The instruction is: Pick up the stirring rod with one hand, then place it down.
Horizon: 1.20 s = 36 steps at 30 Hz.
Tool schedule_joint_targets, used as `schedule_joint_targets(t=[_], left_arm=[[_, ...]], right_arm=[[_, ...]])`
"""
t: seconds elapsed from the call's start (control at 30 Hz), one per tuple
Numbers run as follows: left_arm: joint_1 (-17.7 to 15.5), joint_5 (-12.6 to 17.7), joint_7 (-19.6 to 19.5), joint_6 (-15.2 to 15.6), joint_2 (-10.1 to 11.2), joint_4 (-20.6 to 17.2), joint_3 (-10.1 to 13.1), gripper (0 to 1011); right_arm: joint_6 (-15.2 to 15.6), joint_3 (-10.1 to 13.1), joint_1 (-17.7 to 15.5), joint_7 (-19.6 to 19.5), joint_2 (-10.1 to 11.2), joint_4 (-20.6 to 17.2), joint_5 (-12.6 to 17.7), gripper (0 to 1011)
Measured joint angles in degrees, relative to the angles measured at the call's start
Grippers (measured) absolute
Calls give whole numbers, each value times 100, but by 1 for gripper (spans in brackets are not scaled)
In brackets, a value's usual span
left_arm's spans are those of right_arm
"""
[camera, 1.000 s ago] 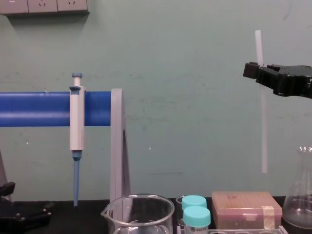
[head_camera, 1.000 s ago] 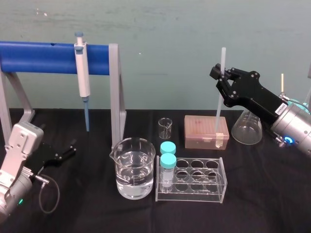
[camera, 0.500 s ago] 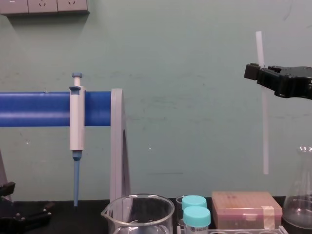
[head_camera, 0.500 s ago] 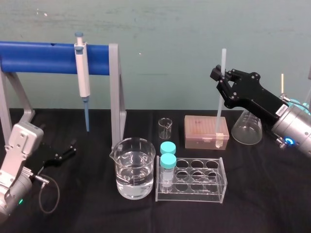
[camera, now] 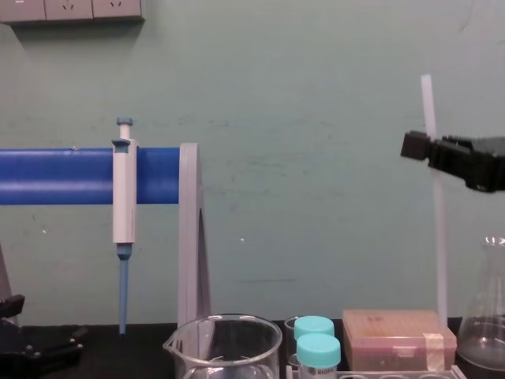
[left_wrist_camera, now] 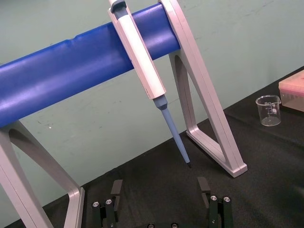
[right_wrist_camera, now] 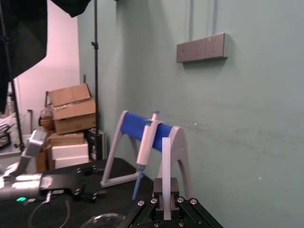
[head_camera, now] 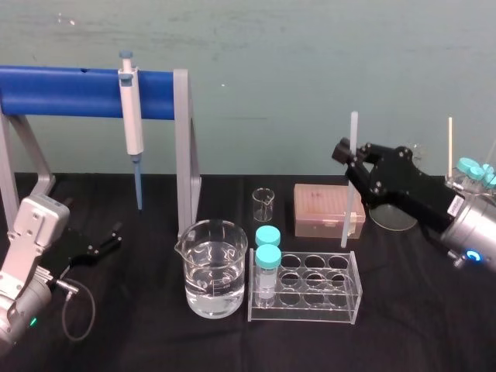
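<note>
Since a second ago the right gripper (head_camera: 353, 159) has dropped lower, carrying the stirring rod (head_camera: 348, 182) down with it. Its black fingers are clamped on the rod's upper part, with a short length sticking up above the gripper and the longer length hanging below it. The rod stands nearly upright, leaning only slightly. In the chest view the gripper (camera: 434, 148) holds the rod (camera: 439, 237) so that its lower end reaches the level of the top of the pink box (camera: 398, 335) beneath the gripper. Whether that end touches anything cannot be told. From the head view the rod's lower tip lies between the pink box (head_camera: 319, 208) and the clear tube rack (head_camera: 310, 288), both below the gripper. A glass flask (head_camera: 391, 218) sits just behind the gripper.

The left gripper (head_camera: 108, 240) is parked low on the black bench (head_camera: 139, 333), its fingers spread wide and holding nothing. A white-and-blue pipette (head_camera: 132, 116) hangs on the blue bar (head_camera: 62, 91) above it.
</note>
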Motion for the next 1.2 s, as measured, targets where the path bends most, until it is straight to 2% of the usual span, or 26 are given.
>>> schedule_joint_targets(t=[0.2, 0.47, 0.83, 1.2], left_arm=[[0, 0, 0, 0, 0, 0, 0, 1000], [0, 0, 0, 0, 0, 0, 0, 1000], [0, 0, 0, 0, 0, 0, 0, 1000], [0, 0, 0, 0, 0, 0, 0, 1000]], right_arm=[[-8, -82, -147, 42, 106, 1, 44, 67], [22, -180, -214, -27, 134, 148, 26, 66], [32, -297, -149, -59, 43, 395, -40, 66], [-247, -346, -33, 95, -158, 815, -62, 67]])
